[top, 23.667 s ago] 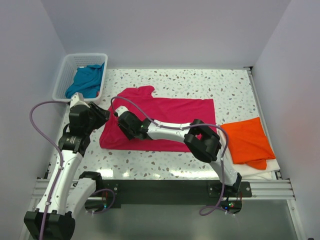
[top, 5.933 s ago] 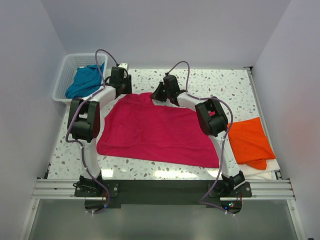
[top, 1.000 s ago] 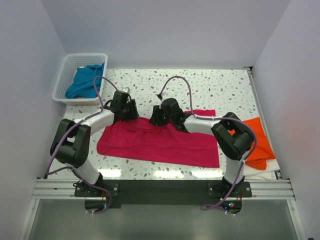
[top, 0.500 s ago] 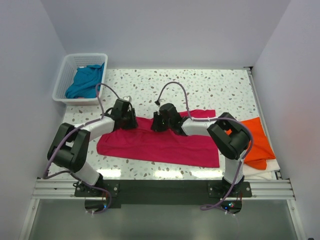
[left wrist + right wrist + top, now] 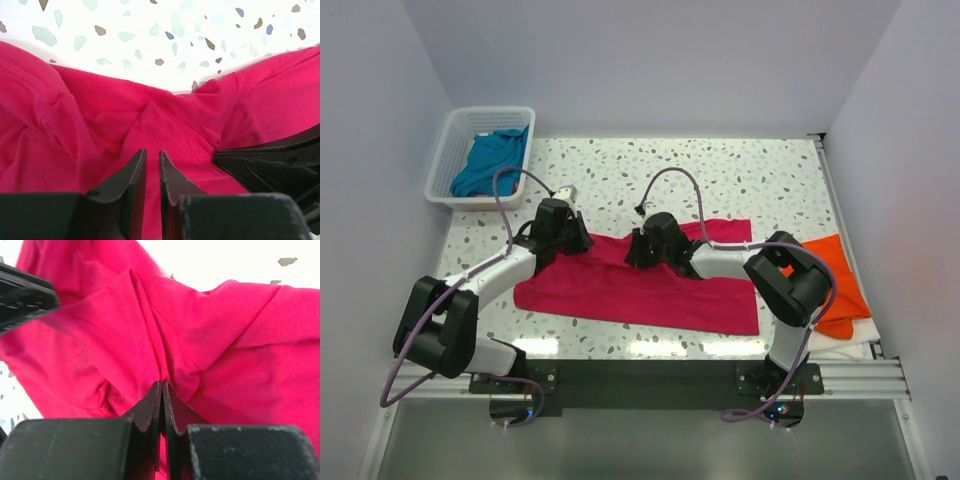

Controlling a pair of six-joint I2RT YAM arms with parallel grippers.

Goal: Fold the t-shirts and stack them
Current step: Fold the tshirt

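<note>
The left arm (image 5: 495,275) lies low, its elbow folded near the front left corner and its forearm reaching up and right to the far edge of the crimson-pink t-shirt (image 5: 650,295). The right arm (image 5: 720,262) mirrors it, elbow bent near the right side and forearm stretched leftward along the same far edge, so the two wrists sit near each other with a short span of cloth between them. In the left wrist view the left jaws are drawn almost together, only a thin slit between them, and a stitched ridge of crimson cloth runs up into that slit. In the right wrist view the right jaws are pressed tight together on a pinched fold of the same shirt. The shirt lies as a long, folded band across the middle of the speckled surface (image 5: 740,180). The orange t-shirt (image 5: 830,290) rests at the right edge, partly behind the right elbow, and the teal-blue t-shirt (image 5: 490,160) sits bunched in the white lattice basket (image 5: 442,150) at the far left corner
</note>
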